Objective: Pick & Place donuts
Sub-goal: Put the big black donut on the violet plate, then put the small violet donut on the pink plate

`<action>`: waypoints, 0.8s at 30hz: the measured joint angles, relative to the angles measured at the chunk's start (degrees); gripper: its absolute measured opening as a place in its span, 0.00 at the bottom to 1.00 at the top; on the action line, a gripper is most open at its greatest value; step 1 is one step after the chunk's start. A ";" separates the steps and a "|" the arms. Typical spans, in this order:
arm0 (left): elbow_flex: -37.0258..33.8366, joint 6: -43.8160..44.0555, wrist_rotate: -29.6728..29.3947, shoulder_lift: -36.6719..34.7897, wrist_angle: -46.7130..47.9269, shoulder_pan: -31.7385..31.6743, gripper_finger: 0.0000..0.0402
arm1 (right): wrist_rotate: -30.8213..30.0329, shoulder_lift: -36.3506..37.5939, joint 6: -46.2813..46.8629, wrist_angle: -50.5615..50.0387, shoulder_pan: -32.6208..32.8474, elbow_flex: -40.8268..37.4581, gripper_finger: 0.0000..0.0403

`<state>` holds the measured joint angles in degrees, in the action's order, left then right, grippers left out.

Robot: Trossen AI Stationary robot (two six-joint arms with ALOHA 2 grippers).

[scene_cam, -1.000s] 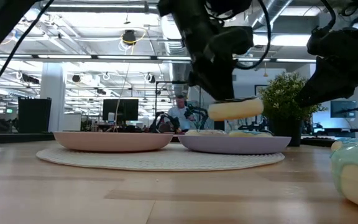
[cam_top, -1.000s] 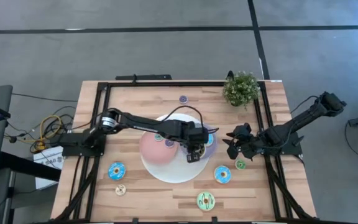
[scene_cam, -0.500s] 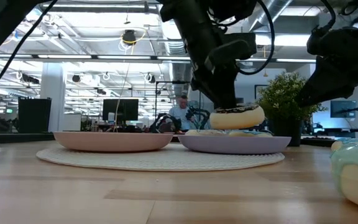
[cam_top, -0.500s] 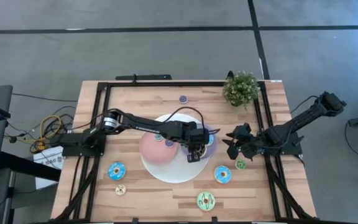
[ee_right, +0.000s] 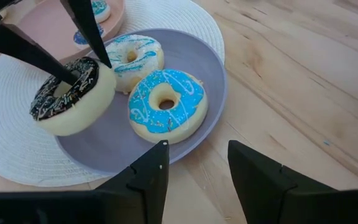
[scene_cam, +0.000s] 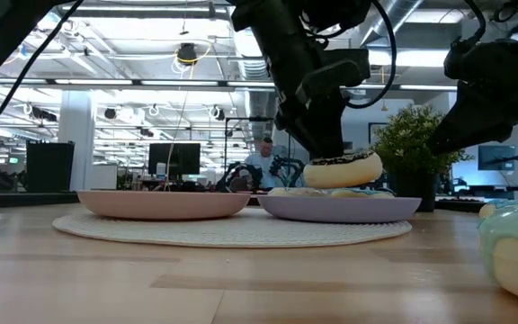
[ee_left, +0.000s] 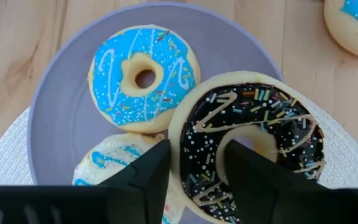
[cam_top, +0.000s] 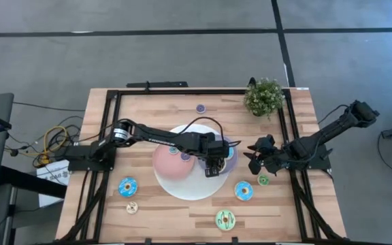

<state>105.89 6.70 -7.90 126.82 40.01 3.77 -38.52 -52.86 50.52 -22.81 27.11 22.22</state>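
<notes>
High view – left gripper [cam_top: 213,165]: reaching from the left over the lilac round plate [cam_top: 231,158], which sits on the white woven round mat [cam_top: 182,185] beside the pink round plate [cam_top: 169,163].
High view – right gripper [cam_top: 254,154]: hovering just beside the lilac plate's right edge, empty.
High view – loose donuts: blue-iced rings at [cam_top: 128,186] and [cam_top: 243,191], green-iced ring [cam_top: 225,219], small tan ring [cam_top: 132,207], small green ring [cam_top: 263,180], small purple ring [cam_top: 200,108] near the green potted plant [cam_top: 264,97].
Low view – chocolate-iced sprinkled donut [scene_cam: 342,169]: resting tilted above the lilac plate, on other donuts, left gripper directly above it.
Left wrist view – fingers [ee_left: 145,177]: one in the chocolate donut's hole, one outside its rim, straddling the ring wall; slightly parted, pinch or slack cannot be told.
Left wrist view – plate contents: blue-iced sprinkled donut [ee_left: 144,78] and white-iced blue-striped donut [ee_left: 114,162], the chocolate donut overlapping both.
Right wrist view – own fingers [ee_right: 148,180]: spread apart, nothing between them, facing the lilac plate.
</notes>
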 joint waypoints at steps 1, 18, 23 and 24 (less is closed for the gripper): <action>0.00 0.00 0.00 0.00 0.02 0.00 0.36 | 0.00 0.00 0.00 -0.02 0.00 0.00 0.39; -0.02 -0.73 -1.81 0.00 -0.02 0.35 0.43 | -0.02 0.00 0.00 -0.02 0.02 0.00 0.38; -0.02 -0.07 -1.60 0.00 0.72 0.35 0.44 | -0.02 0.00 0.00 -0.02 0.02 0.00 0.38; -0.02 -0.07 -1.60 0.00 0.80 0.35 0.44 | -0.02 0.00 0.00 -0.01 0.00 0.00 0.38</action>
<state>105.86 6.63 -9.50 126.82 40.81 4.12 -38.54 -52.86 50.52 -22.82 27.11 22.22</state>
